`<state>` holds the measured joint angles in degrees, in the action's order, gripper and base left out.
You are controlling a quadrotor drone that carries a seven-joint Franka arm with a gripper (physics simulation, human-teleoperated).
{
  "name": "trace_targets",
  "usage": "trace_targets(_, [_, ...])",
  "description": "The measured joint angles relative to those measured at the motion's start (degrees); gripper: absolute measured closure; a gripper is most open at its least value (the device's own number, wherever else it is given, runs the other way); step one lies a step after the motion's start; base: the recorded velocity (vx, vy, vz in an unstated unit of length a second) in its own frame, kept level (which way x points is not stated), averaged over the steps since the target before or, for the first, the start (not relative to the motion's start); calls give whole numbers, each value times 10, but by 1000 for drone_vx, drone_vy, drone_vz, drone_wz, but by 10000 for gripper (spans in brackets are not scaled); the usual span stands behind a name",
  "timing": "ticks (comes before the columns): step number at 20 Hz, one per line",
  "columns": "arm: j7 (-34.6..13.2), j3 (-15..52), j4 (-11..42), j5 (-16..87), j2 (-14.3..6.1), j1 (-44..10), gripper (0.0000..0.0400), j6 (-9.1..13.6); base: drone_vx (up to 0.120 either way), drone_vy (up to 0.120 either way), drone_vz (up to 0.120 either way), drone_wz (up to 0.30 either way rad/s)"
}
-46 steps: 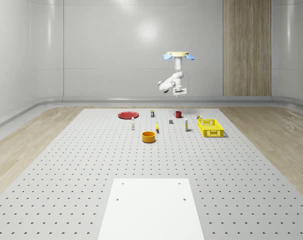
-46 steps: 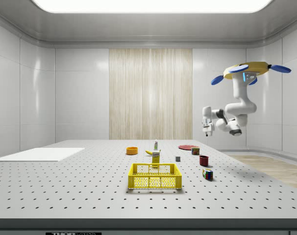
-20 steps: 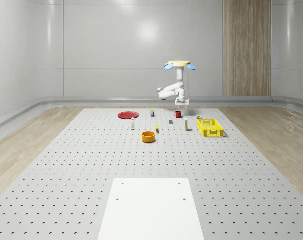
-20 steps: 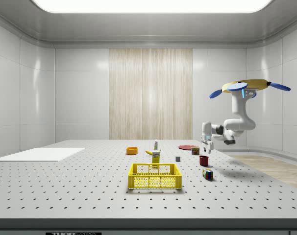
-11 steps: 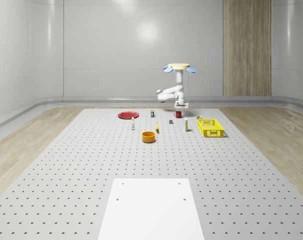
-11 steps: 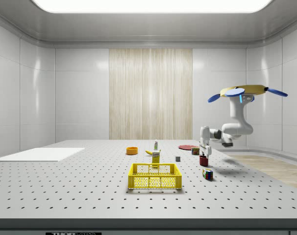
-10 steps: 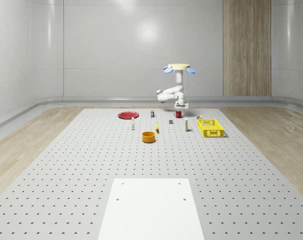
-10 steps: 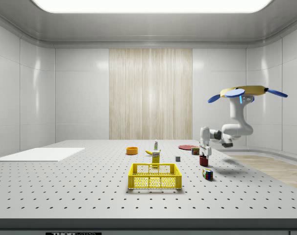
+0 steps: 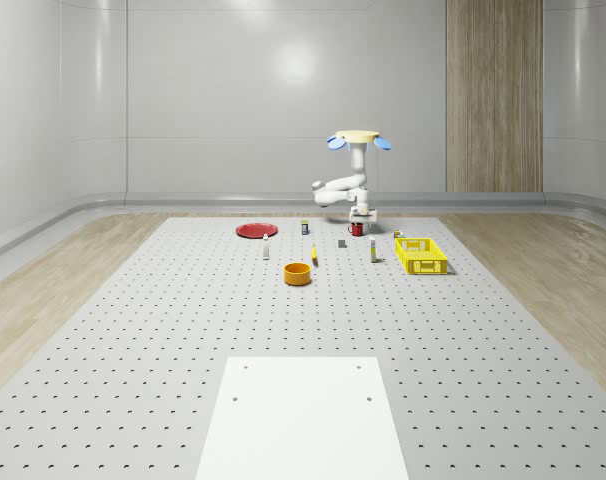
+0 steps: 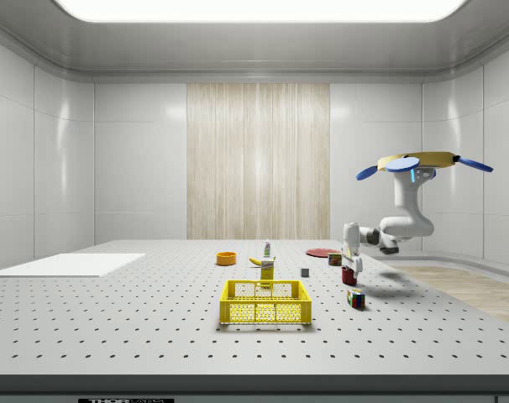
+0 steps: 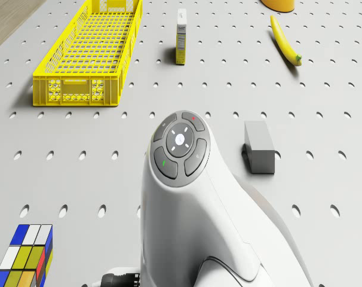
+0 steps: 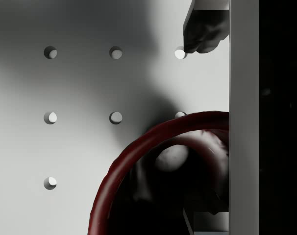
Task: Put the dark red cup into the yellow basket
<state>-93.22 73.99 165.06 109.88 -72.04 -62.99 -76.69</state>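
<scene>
Grey perforated table [image 9: 183,330] with white mat [image 9: 301,415], pale panelled walls

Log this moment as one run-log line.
drone: hovering beside cup | gripper: lowered onto dark red cup, one finger inside rim | yellow basket: apart from the cup | phase: grasp

Overhead and side views far, wrist view perhaps closest

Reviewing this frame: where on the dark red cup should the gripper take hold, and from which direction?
Probably the rim wall, from straight above. The dark red cup stands upright on the table with its mouth open upward, so one finger could go inside and one outside the thin wall. The gripper already hangs right over it, while the drone hovers above and to the side view's right.
</scene>
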Motion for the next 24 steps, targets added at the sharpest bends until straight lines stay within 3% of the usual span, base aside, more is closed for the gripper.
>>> trace_targets(1, [0, -1, 0, 1, -3, 0, 0, -3, 0, 0, 0, 0])
trace_targets(5, [-2, -4, -2, 1, -12, -3, 180, -13, 0, 0, 0, 0])
trace_targets(9, [-4, -4, -3, -2, -21, -5, 256, -22, 0, 0, 0, 0])
trace_targets(18, [-11, 18, -1, -26, -34, -12, 295, -29, 0, 0, 0, 0])
trace_targets(24, [-20, 55, 2, -64, -41, -20, 299, -26, 67, 73, 120, 0])
